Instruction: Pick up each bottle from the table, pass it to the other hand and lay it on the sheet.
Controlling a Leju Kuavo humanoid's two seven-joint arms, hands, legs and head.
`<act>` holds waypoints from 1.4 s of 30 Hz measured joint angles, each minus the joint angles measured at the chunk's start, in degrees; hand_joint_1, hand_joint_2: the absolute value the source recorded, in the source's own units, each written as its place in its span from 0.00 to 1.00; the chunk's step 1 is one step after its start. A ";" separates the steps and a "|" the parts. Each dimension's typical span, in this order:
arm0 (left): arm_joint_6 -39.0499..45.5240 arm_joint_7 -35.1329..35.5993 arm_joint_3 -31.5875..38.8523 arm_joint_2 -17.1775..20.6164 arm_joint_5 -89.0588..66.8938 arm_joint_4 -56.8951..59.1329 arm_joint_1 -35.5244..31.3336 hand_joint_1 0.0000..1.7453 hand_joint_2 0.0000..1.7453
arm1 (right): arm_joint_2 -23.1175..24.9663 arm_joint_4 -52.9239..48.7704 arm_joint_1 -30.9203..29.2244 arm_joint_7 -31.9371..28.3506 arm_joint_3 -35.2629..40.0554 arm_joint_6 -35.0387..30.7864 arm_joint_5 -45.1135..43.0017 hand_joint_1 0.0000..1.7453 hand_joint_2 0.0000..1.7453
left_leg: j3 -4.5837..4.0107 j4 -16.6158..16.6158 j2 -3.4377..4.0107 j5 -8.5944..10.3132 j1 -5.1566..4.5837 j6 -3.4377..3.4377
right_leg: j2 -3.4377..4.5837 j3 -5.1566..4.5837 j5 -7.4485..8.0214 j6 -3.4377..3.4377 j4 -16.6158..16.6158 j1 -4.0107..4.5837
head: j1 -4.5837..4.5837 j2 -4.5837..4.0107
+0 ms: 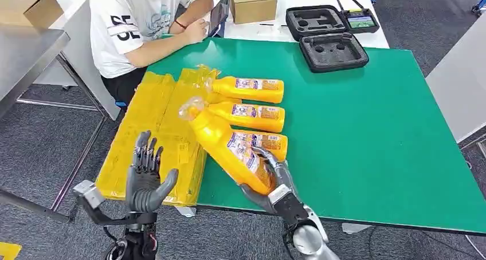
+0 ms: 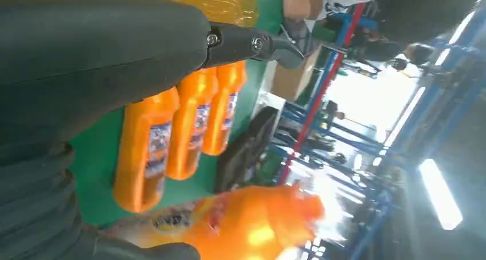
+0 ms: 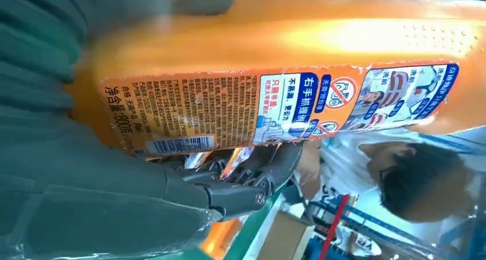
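Right hand (image 1: 274, 182) holds 1 bottle (image 1: 229, 145) tilted, above table's (image 1: 372, 128) front edge.
Left hand (image 1: 144, 177) off the front-left corner, fingers wide, holding nothing. 3 bottles (image 1: 252, 114) lie side by side beside sheet (image 1: 149, 128) at the left edge.

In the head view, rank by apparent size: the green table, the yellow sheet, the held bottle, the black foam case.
1. green table
2. yellow sheet
3. held bottle, in the right hand; nearness to the camera enlarges it
4. black foam case
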 measured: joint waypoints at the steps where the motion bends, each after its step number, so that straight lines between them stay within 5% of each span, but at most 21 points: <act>1: 0.35 0.20 -0.07 0.00 -0.61 0.79 -0.40 0.00 1.00 | 0.57 0.09 0.17 -0.13 0.02 0.18 0.49 1.00 1.00 | 0.00 0.00 0.00 0.00 0.00 0.00 | 0.00 -0.01 0.00 0.00 0.00 0.00 | 0.00 0.00; 16: -1.95 2.75 -2.40 -0.35 2.47 10.84 -3.06 0.00 1.00 | 5.35 2.25 -0.46 1.51 1.05 7.56 4.50 1.00 1.00 | -0.01 0.00 0.00 0.00 0.00 0.00 | 0.00 -0.02 0.00 0.00 0.00 0.00 | 0.00 0.00; 33: -17.79 3.54 -2.82 -0.31 12.70 6.71 -2.04 0.00 1.00 | 5.75 7.50 -2.54 0.39 0.00 11.39 3.48 1.00 1.00 | -0.04 0.00 0.00 0.00 -0.01 0.00 | 0.00 -0.03 0.00 0.00 0.00 -0.01 | 0.02 0.00; 42: -17.45 6.16 -4.30 -0.31 9.10 6.40 -2.14 0.00 1.00 | 5.77 7.96 -2.25 0.00 0.24 12.72 3.83 1.00 1.00 | -0.03 0.00 0.00 0.01 0.00 0.00 | 0.00 -0.02 0.00 0.00 0.00 0.00 | 0.00 0.00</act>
